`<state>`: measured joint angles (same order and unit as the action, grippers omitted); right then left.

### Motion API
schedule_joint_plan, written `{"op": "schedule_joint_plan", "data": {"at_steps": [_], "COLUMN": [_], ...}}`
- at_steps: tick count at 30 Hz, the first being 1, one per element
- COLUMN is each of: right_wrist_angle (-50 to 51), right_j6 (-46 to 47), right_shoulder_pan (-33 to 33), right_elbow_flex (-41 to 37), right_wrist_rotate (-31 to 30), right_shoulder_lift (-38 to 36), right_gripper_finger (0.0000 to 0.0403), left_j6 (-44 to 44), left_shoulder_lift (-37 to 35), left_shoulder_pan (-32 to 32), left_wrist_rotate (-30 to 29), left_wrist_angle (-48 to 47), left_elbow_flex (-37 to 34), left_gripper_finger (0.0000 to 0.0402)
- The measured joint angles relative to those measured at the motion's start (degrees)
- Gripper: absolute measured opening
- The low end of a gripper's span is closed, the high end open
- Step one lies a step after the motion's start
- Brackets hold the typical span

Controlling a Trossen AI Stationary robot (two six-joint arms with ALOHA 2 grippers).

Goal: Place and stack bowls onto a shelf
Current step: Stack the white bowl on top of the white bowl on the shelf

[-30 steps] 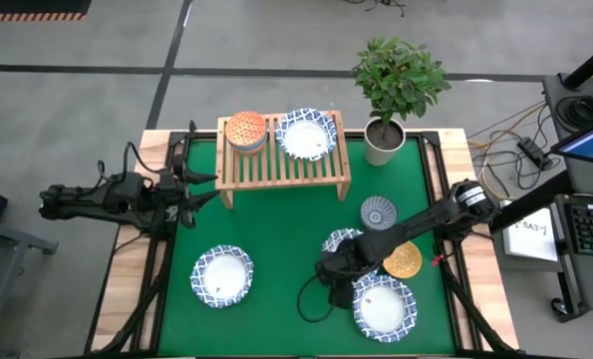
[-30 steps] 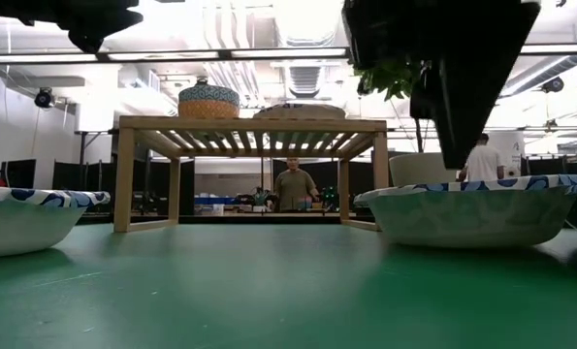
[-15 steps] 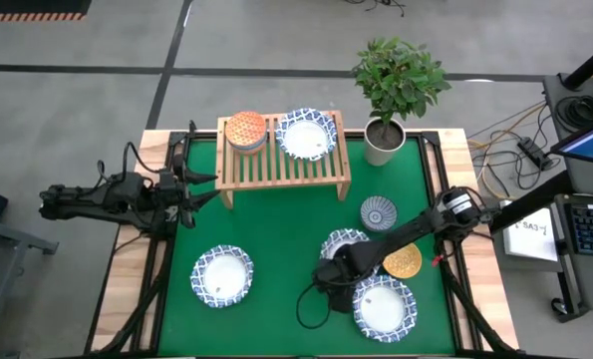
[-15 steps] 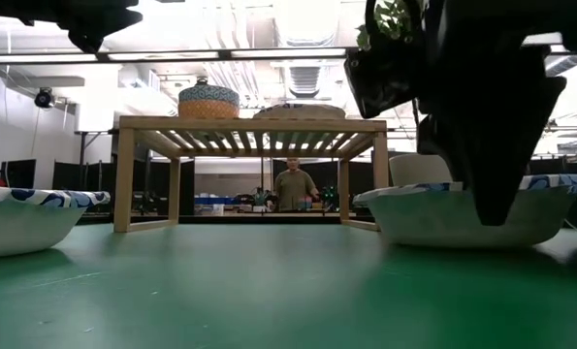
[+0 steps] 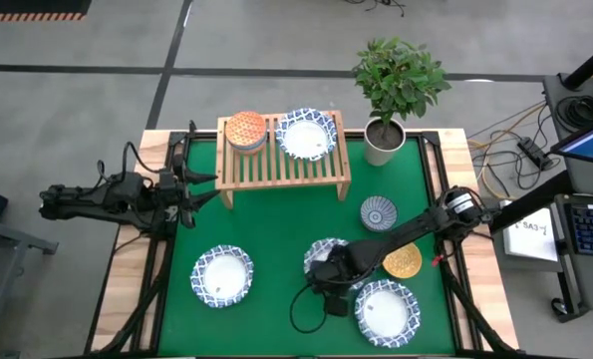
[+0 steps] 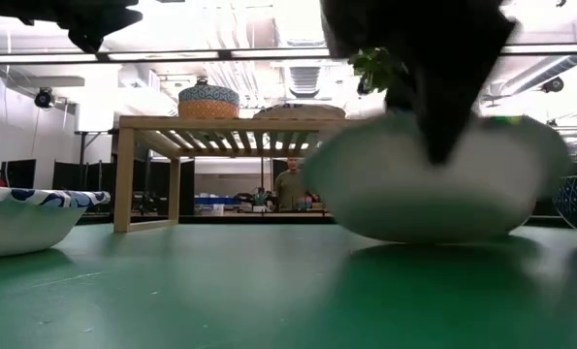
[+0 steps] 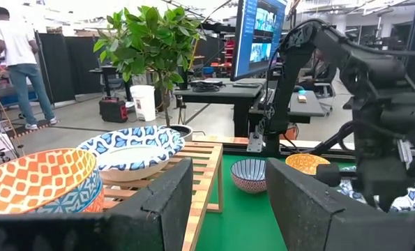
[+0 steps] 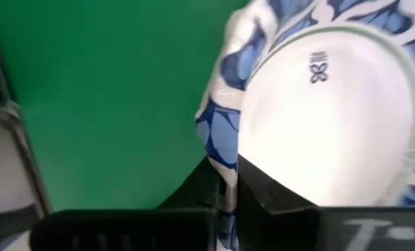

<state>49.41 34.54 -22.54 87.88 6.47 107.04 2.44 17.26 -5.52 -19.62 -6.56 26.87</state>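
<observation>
High view: the right gripper [image 5: 328, 271] sits over the green felt tabletop [image 5: 276, 229] toward its right near side, its fingers clenched on the blue-patterned rim of a wide white glazed bowl [image 5: 324, 254]. Right wrist view shows that rim pinched between the two dark fingers [image 8: 259, 192], the bowl's smooth white inside turned toward the camera. Low view blurs this bowl, its rounded underside close above the felt; whether it touches I cannot tell.

Two more wide white bowls with blue rims rest on the felt, one near the right near corner [image 5: 384, 311], one toward the left near side [image 5: 222, 276]. A golden yellow bowl [image 5: 403, 261] and a blue-grey patterned bowl [image 5: 378, 212] stand by the right edge.

At the far edge, the low light-wood slatted shelf [image 5: 286, 168] carries an orange-red latticed bowl [image 5: 245, 130] stacked on a light blue one, beside another wide white bowl [image 5: 307, 134]. A leafy plant in a white pot [image 5: 385, 140] stands at the far right corner.

The left gripper [image 5: 204, 187] waits at the left edge, fingers spread and empty.
</observation>
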Motion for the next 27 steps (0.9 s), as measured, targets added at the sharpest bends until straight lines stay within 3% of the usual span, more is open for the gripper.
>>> {"op": "schedule_joint_plan", "data": {"at_steps": [10, 21, 27], "right_wrist_angle": [1.22, 13.47, 18.64], "right_j6": [-13.74, -40.17, -49.55], "right_shoulder_pan": [1.57, 4.83, 12.57], "right_elbow_flex": [14.11, 34.38, 37.44], "right_wrist_rotate": [-8.99, -34.85, -38.21], "right_shoulder_lift": [0.00, -0.02, -0.04], "right_gripper_finger": [0.0009, 0.0009, 0.0009], "left_j6": [0.00, 0.00, -0.02], "left_shoulder_lift": [0.00, 0.00, 0.00], "left_shoulder_pan": [0.00, 0.00, 0.00], "left_wrist_rotate": [0.00, 0.00, 0.00], "left_wrist_angle": [0.13, 0.13, 0.13], "left_elbow_flex": [0.00, 0.00, 0.00], "left_gripper_finger": [0.0164, 0.0164, 0.0164]}}
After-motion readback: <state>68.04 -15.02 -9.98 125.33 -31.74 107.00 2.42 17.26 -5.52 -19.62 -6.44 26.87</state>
